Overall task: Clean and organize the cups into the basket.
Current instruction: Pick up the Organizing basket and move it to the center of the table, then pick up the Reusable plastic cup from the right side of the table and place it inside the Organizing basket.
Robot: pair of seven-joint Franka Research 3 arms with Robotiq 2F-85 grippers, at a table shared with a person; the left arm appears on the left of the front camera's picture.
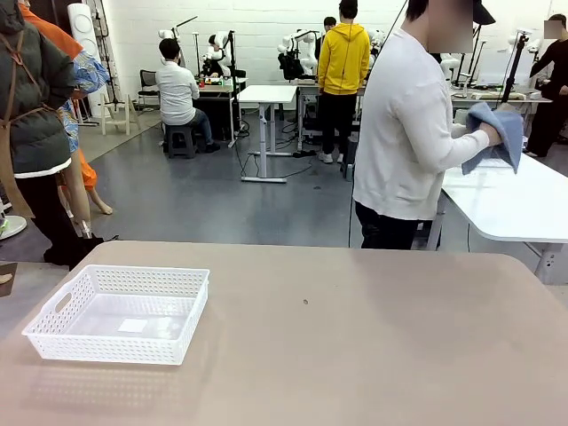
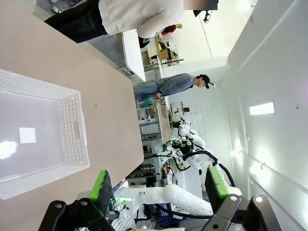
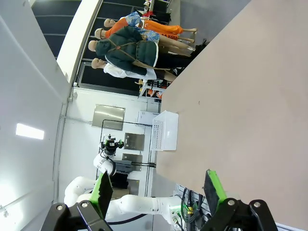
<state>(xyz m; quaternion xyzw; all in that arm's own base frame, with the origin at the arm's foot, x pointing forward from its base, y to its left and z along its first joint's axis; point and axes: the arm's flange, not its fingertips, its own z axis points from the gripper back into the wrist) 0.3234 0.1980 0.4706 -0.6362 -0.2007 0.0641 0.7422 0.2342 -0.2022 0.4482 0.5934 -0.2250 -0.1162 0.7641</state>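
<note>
A: Basket, where?
B: White perforated basket (image 1: 106,348) sits flat on the tan table (image 1: 373,346), on the robot's left side, closer to the person's edge than the robot's. Upright, open side up.
A: Which way's it run?
B: Long axis approx left-right across the table, skewed a bit. The short end w/ the handle slot (image 1: 64,303) points to the robot's left. White label (image 1: 133,326) on the base.
A: Grippers?
B: Left gripper (image 2: 159,185) is released, green pads (image 2: 102,185) wide apart, gripping nothing and clear of the basket. Right gripper (image 3: 158,188) is the same, jaws spread. In its view the basket's well off across the tabletop.
A: Person?
B: Person (image 1: 408,133) stands at the far side, right of centre, turned toward a white table (image 1: 515,200), w/ a blue cloth (image 1: 499,133) held up at chest height.
</note>
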